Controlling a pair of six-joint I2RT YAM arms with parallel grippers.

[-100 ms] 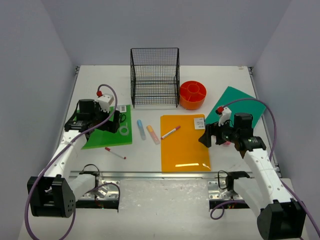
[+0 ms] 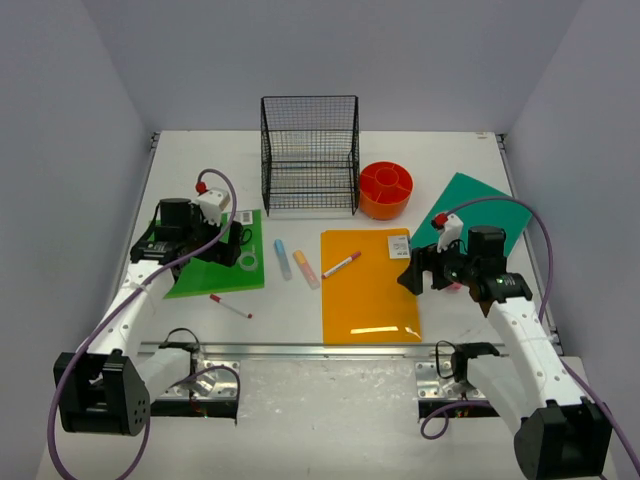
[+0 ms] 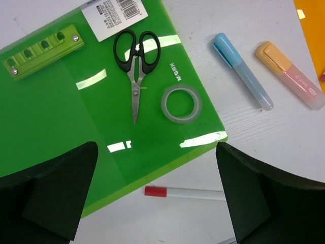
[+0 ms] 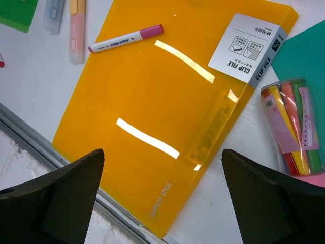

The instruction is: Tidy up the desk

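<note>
The white desk (image 2: 300, 320) holds a green clip file (image 2: 215, 270) with scissors (image 3: 134, 61) and a tape ring (image 3: 181, 103) on it. A red-capped pen (image 3: 185, 192) lies off its corner. A blue highlighter (image 3: 242, 71) and an orange highlighter (image 3: 289, 75) lie beside it. An orange clip file (image 4: 167, 112) has a pink-capped marker (image 4: 125, 38) across its far corner. My left gripper (image 3: 157, 203) is open and empty above the green file. My right gripper (image 4: 162, 203) is open and empty above the orange file's right edge.
A black wire-mesh rack (image 2: 310, 155) stands at the back, with a round orange compartment tray (image 2: 386, 190) to its right. A teal folder (image 2: 475, 205) lies at the right, with a clear pack of highlighters (image 4: 292, 124) at its edge. A silver rail (image 2: 300, 350) runs along the near edge.
</note>
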